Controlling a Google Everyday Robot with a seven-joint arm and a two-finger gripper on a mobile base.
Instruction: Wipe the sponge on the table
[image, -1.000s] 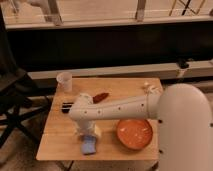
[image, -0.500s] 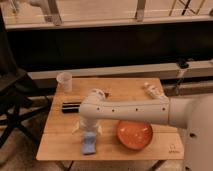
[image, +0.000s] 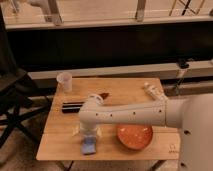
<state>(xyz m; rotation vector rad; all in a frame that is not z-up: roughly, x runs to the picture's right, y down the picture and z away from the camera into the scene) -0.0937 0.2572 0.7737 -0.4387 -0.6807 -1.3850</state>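
The light blue sponge (image: 89, 146) lies near the front edge of the wooden plank table (image: 60, 142), left of the orange plate (image: 134, 136). My white arm reaches across the table from the right. Its gripper (image: 88, 134) points down right over the sponge, at its far end, and hides part of it. Whether the fingers touch the sponge is hidden by the wrist.
A translucent plastic cup (image: 64, 81) stands at the back left. A black oblong object (image: 73, 106) lies left of my arm, and a dark red object (image: 103, 95) peeks out behind it. A small pale item (image: 151, 90) is at the back right. A black chair (image: 12, 100) stands left of the table.
My arm has moved only a little, bringing the gripper slightly higher over the sponge. The sponge sits in the same place.
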